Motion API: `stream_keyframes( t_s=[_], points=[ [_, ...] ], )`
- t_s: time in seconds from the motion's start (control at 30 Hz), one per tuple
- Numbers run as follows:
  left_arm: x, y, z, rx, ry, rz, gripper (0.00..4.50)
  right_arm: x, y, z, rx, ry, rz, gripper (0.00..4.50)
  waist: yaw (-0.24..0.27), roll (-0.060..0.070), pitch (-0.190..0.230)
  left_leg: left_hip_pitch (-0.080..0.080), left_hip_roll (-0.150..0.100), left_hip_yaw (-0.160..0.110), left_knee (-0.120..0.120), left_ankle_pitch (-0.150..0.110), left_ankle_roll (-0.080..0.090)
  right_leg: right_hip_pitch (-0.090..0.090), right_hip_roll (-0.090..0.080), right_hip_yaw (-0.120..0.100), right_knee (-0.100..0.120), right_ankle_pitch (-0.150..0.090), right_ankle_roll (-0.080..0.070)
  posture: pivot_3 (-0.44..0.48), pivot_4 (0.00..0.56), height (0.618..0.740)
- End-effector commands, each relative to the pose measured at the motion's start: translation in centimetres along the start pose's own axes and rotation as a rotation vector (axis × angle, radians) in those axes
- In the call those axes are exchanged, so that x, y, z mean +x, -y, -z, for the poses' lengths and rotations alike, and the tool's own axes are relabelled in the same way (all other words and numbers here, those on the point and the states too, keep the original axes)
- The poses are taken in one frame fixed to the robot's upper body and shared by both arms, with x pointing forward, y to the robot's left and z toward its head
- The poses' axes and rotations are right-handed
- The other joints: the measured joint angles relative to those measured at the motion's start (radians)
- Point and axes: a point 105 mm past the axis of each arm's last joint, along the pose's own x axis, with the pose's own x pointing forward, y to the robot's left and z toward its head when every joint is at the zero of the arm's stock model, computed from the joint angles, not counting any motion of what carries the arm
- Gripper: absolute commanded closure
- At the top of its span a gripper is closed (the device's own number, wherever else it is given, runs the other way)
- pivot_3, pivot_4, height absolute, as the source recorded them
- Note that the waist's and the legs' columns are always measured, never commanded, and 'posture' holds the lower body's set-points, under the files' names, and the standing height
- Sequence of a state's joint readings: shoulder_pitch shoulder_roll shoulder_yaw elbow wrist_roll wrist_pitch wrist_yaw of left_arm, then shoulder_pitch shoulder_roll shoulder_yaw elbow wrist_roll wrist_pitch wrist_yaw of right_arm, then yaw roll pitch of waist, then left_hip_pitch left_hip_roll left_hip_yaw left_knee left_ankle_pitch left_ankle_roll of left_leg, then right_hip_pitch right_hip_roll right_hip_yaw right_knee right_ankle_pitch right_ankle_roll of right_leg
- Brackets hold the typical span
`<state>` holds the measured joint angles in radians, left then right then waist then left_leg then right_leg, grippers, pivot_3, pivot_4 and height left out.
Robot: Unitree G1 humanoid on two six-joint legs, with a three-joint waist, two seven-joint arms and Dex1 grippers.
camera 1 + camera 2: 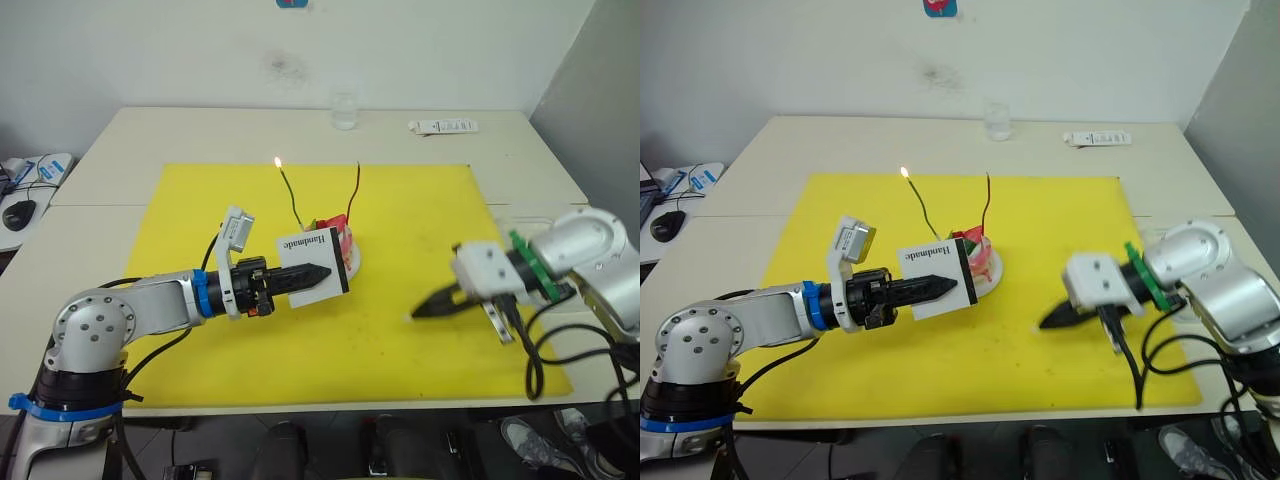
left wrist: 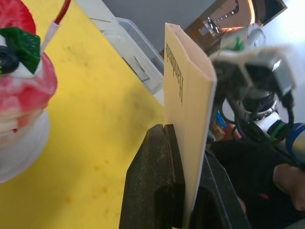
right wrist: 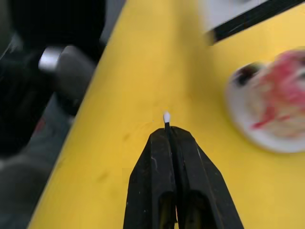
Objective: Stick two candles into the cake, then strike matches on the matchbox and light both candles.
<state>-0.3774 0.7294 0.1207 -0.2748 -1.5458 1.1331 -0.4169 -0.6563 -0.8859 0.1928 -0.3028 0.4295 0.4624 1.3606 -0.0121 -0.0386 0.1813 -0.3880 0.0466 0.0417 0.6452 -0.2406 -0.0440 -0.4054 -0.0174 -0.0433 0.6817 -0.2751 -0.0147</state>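
You have the cake (image 1: 338,243) at the mat's (image 1: 420,330) centre, both candles (image 1: 290,198) standing in it. The matchbox (image 1: 315,262) is held just before it, lower left; the glass (image 1: 344,111) is top centre, the remote top right.

left end effector (image 1: 940,288) gripping matchbox (image 1: 936,272), green candle (image 1: 919,205) lit in cake (image 1: 974,254)

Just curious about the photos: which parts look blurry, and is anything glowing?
Right wrist view: the cake is soft and smeared, while the match tip in the right end effector is sharp. Left wrist view: the background is blurred; the matchbox is clear. Left eye view: one candle's flame glows bright.
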Motion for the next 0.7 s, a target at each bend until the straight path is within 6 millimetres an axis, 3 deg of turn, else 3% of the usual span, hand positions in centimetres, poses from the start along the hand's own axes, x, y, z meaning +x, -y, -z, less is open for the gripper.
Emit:
stream_keyframes(
  t_s=[0.03, 0.27, 0.7],
  points=[
    [0.0, 0.8, -0.3, 0.032, 0.002, 0.028, 4.50, 0.1, 1.4, -2.4, -0.048, 0.087, 0.107, 4.48, 0.004, 0.000, 0.000, 0.000, 0.000, -0.001, 0.000, 0.000, 0.000, 0.000, 0.000, -0.001, 0.000, 0.000, 0.000, 0.000, 0.150, 0.740],
    [0.3, 1.0, -0.5, 0.038, -0.002, 0.039, 4.50, 2.1, 2.4, -4.5, -0.140, 0.161, 0.201, 4.48, 0.010, 0.000, 0.000, -0.006, -0.001, 0.000, 0.002, 0.000, 0.000, -0.001, -0.002, -0.001, -0.003, 0.000, 0.000, 0.000, 0.150, 0.740],
    [0.3, 1.2, -0.4, 0.037, 0.002, 0.043, 4.50, 3.6, 2.3, -4.1, -0.189, 0.124, 0.182, 4.48, 0.010, 0.000, 0.000, -0.006, -0.001, -0.002, 0.001, 0.000, 0.000, -0.001, -0.002, -0.003, -0.002, 0.000, 0.000, 0.000, 0.150, 0.740]
  ],
)
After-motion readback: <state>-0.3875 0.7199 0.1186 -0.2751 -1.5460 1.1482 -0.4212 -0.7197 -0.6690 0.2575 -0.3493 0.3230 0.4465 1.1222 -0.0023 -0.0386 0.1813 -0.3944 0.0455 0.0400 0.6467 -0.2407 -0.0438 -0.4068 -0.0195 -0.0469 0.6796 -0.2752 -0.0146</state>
